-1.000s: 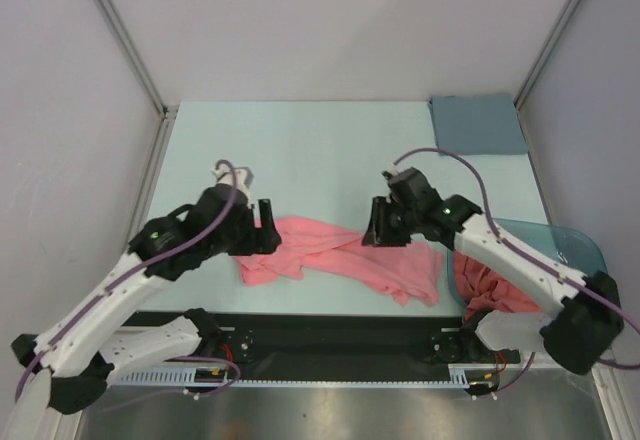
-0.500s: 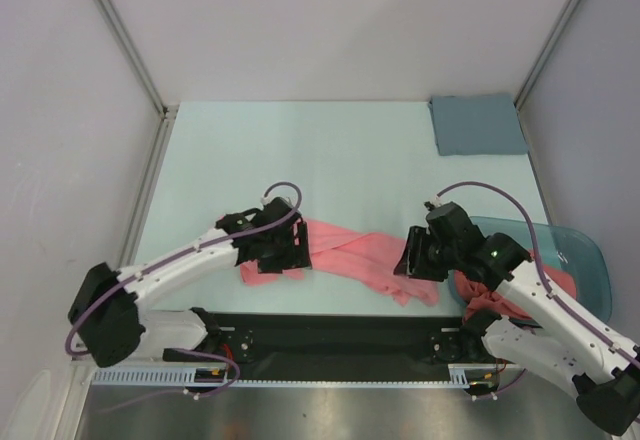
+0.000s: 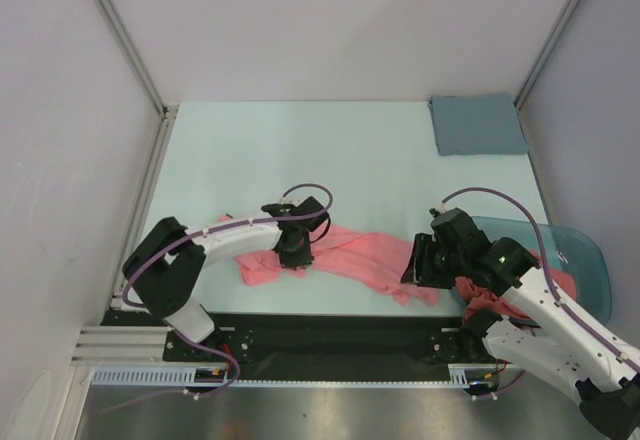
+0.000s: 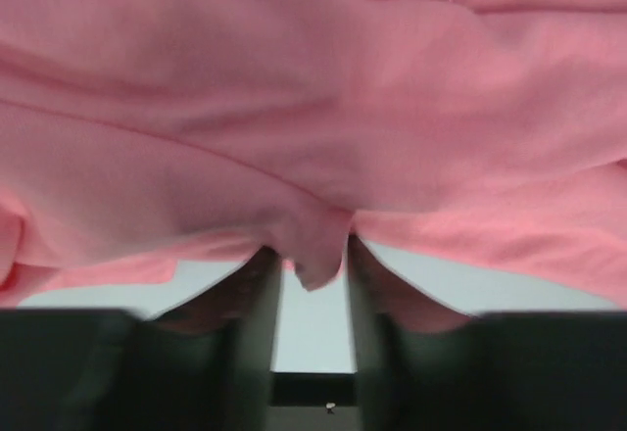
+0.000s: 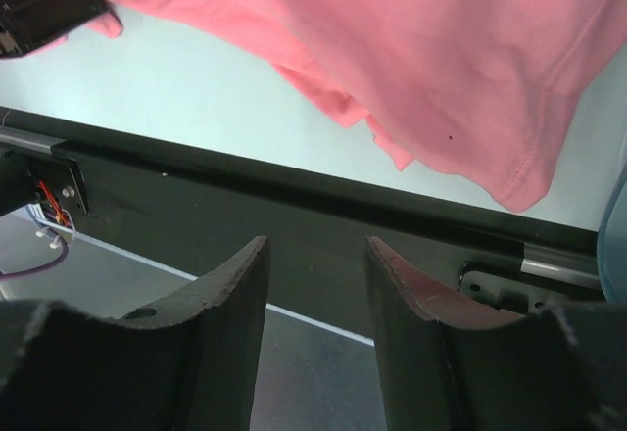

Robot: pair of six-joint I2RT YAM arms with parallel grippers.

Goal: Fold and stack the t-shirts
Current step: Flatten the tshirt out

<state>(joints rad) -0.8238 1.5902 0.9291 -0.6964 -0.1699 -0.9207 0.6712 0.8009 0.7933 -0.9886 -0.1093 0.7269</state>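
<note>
t-shirt (image 3: pixel 352 256) lies crumpled at near edge of table (image 3: pixel 300 150), long axis left-right; left gripper (image 3: pixel 296 249) on its left part, fold between half-closed jaws, grip uncertain; right gripper (image 3: pixel 419 266) open, empty, at its right end.

- Left arm (image 3: pixel 215 238): elbow folded back to the left of the spread t-shirt (image 3: pixel 360 252), forearm lying low and reaching right onto its left part.
- Left gripper (image 3: pixel 296 250): pressed down on the t-shirt, jaws drawn near together with a small fold of it nipped between them.
- Right arm (image 3: pixel 530 295): forearm slanting up and left toward the t-shirt's right end.
- Right gripper (image 3: pixel 418 263): at that right end, jaws apart, nothing between them.
</note>
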